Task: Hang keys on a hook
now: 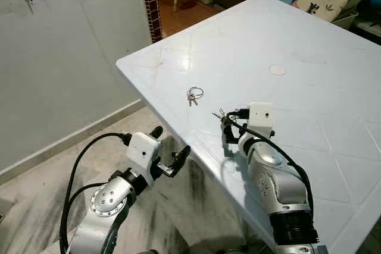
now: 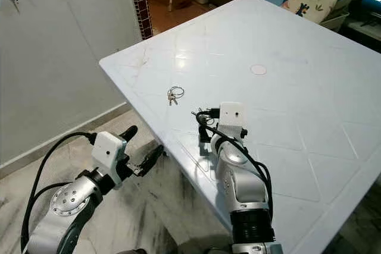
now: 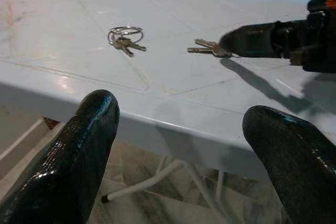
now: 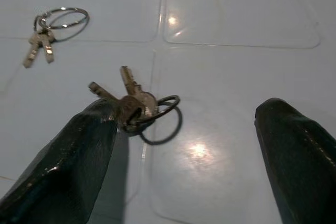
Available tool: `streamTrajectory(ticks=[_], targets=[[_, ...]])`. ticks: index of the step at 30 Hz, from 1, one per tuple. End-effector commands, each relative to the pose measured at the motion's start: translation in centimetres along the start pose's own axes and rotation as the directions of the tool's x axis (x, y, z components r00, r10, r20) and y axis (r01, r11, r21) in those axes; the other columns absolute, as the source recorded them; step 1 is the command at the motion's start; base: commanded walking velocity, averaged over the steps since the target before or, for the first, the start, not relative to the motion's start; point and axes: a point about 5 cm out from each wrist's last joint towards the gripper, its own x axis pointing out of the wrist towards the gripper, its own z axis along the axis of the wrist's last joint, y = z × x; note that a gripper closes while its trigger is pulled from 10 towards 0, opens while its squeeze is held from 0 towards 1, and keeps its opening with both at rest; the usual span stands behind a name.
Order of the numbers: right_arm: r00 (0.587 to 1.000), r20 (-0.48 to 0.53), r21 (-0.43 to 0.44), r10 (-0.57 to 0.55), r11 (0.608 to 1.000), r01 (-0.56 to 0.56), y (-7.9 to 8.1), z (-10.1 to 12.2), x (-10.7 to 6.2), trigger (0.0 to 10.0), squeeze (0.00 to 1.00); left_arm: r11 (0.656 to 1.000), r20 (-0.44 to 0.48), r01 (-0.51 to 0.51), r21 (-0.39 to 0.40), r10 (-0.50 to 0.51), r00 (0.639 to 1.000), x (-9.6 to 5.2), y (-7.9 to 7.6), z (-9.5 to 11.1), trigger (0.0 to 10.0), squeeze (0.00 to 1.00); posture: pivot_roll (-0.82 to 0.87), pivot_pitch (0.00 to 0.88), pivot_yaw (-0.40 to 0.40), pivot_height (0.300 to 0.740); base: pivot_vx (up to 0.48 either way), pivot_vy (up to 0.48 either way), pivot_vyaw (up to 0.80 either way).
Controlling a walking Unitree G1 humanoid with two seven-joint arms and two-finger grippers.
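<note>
1. A white plastic surface (image 1: 309,105) with moulded panel lines stands over a marbled floor (image 1: 53,176).
2. One key ring (image 1: 194,94) lies near its front edge.
3. A second bunch of keys (image 4: 137,103) lies just beside it, against the right gripper (image 4: 184,145).

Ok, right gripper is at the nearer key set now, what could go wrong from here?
1. The right gripper is open, with one finger touching the nearer keys and the other well aside. Closing may push the set along the white table rather than pinch it.

2. The keys lie flat, so the fingers may slide over them.

3. The second key ring lies close; a sweep could knock it toward the table edge.
</note>
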Motion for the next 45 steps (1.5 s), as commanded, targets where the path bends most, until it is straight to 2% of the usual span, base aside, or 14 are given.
streamTrajectory(ticks=[1,5,6,7,8,9,19,20,21,42,43,44,45], targets=[[1.0,-0.008,0.031,0.017,0.999,-0.017,0.7,-0.1,0.2,10.0,0.0,1.0,-0.004,0.002,0.015,-0.002,1.0,0.0,0.1,-0.1,10.0,0.0,0.05,0.15,0.036,0.74,0.0,0.0,0.0],[1.0,-0.017,0.096,-0.005,0.995,0.007,1.1,0.1,0.6,9.7,0.0,1.0,0.0,-0.003,0.023,0.003,1.0,0.1,0.2,-0.1,10.0,0.0,0.05,0.151,0.036,0.74,0.0,0.0,0.0],[1.0,-0.018,0.113,-0.007,0.994,0.009,1.3,0.1,0.7,3.4,0.0,1.0,0.0,-0.005,0.026,0.005,1.0,0.1,0.2,-0.1,10.0,0.0,0.06,0.152,0.037,0.74,0.0,0.0,0.0],[1.0,-0.018,0.113,-0.007,0.994,0.009,1.3,0.1,0.7,3.4,0.0,1.0,0.0,-0.005,0.026,0.005,1.0,0.1,0.2,-0.1,10.0,0.0,0.06,0.152,0.037,0.74,0.0,0.0,0.0],[1.0,-0.019,0.118,-0.006,0.993,0.008,1.4,0.1,0.8,2.1,0.0,1.0,0.0,-0.005,0.026,0.005,1.0,0.1,0.2,-0.1,10.0,0.0,0.06,0.152,0.037,0.74,0.0,0.0,0.0],[1.0,-0.021,0.126,-0.004,0.992,0.007,1.6,0.0,0.8,0.0,0.0,1.0,0.0,-0.006,0.028,0.006,1.0,0.2,0.2,-0.1,10.0,0.0,0.06,0.155,0.038,0.74,0.0,0.0,0.0],[0.998,-0.058,0.181,-0.018,0.983,0.029,1.9,-0.6,0.9,0.0,0.0,1.0,-0.005,-0.003,0.025,0.003,1.0,0.3,0.3,-0.2,10.0,0.0,0.06,0.158,0.04,0.74,0.0,0.0,0.0],[0.998,-0.059,0.171,-0.008,0.985,0.018,1.9,-0.6,0.9,0.3,0.0,1.0,-0.006,-0.003,0.023,0.003,1.0,0.2,0.3,-0.2,10.0,0.0,0.06,0.159,0.041,0.74,0.0,0.0,0.0],[0.998,-0.069,0.157,-0.001,0.987,0.012,1.9,-0.7,0.8,10.0,0.0,1.0,-0.007,-0.004,0.022,0.004,1.0,0.2,0.4,-0.3,10.0,0.0,0.06,0.16,0.041,0.74,0.0,0.0,0.0],[0.991,-0.072,0.2,0.112,0.975,-0.096,4.0,-0.7,0.0,10.0,0.0,1.0,-0.018,-0.001,0.012,0.001,1.0,0.3,0.5,-0.5,10.0,0.0,0.05,0.163,0.043,0.74,0.0,0.0,0.0],[0.99,-0.075,0.203,0.118,0.974,-0.101,4.1,-0.8,0.0,5.8,0.0,1.0,-0.018,-0.001,0.012,0.002,1.0,0.4,0.5,-0.5,10.0,0.0,0.06,0.162,0.043,0.74,0.0,0.0,0.0],[0.99,-0.075,0.203,0.118,0.974,-0.101,4.1,-0.8,0.0,5.8,0.0,1.0,-0.018,-0.001,0.012,0.002,1.0,0.4,0.5,-0.5,10.0,0.0,0.06,0.162,0.043,0.74,0.0,0.0,0.0],[0.989,-0.076,0.207,0.125,0.972,-0.107,4.2,-0.8,0.0,3.6,0.0,1.0,-0.019,-0.002,0.012,0.002,1.0,0.4,0.5,-0.5,10.0,0.0,0.06,0.162,0.043,0.74,0.0,0.0,0.0]])
